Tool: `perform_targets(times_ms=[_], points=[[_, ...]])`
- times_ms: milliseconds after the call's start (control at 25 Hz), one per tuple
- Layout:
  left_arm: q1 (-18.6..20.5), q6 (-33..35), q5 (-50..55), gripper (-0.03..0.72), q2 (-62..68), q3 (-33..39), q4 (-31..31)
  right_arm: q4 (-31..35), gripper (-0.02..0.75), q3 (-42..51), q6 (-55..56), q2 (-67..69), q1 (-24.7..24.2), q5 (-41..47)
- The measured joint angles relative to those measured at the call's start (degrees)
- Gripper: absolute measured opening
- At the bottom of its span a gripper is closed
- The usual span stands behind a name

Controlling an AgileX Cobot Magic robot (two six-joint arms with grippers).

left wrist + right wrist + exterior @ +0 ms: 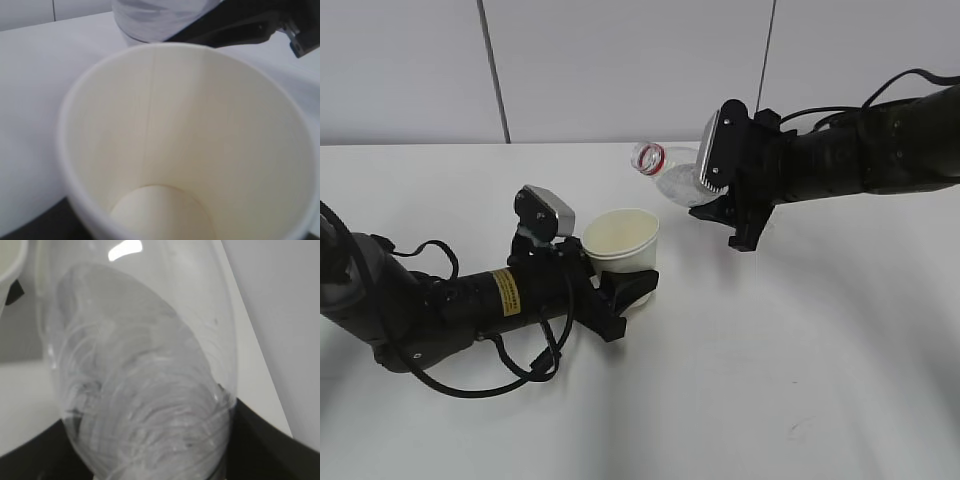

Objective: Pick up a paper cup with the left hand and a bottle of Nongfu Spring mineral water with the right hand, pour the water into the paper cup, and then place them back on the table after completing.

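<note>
My left hand, the yellow-labelled arm, has its gripper shut on a white paper cup, held upright just above the table. The cup fills the left wrist view; its inside looks dry, no water shows. My right hand has its gripper shut on a clear plastic bottle with a red neck ring, uncapped. The bottle lies almost level, its mouth pointing left, above and right of the cup's rim. In the right wrist view the bottle fills the frame and the black fingers show in the bottom corners.
A grey panelled wall rises behind the white tabletop. Black cables loop under the left arm onto the table. The cup's rim shows at the top left of the right wrist view.
</note>
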Motion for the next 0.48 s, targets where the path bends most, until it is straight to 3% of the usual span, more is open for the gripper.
perform_targets(times_ms=[480], points=[[0.0, 0.0, 0.0, 0.382, 0.0, 0.0, -0.5, -0.1, 0.474, -0.1, -3.3, -2.3, 0.0, 1.1]])
